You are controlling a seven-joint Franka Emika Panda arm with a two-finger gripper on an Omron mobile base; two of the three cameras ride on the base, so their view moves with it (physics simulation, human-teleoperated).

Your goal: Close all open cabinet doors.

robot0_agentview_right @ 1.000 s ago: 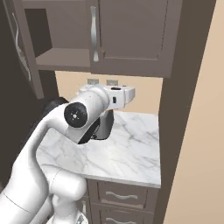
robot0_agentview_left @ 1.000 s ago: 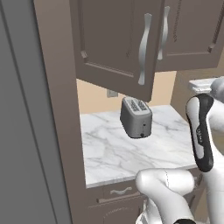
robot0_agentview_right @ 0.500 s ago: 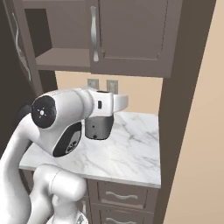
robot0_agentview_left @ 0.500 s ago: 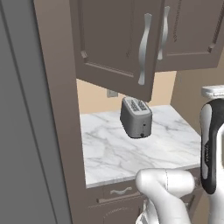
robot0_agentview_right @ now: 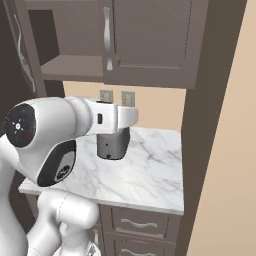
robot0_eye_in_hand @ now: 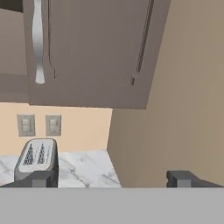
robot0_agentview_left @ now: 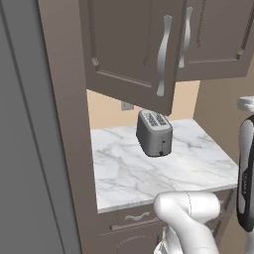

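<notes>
Since half a second ago: arm rolled further round, with the big shoulder joint now lower and farther left in the right base view and the forearm slid to the far right edge in the left base view; toaster, marble tabletop and cabinet doors unmoved. Left cabinet door swung open toward the camera, its curved silver handle on the free edge, with the bare shelf behind it showing in the right base view. Right cabinet door shut flush against its frame. In the hand view, jaws spread wide apart and holding nothing, two dark fingertips low in the picture; shut door above and ahead of them, well apart, open door off past the upper left. Toaster just behind the left fingertip, wall outlets above it.
</notes>
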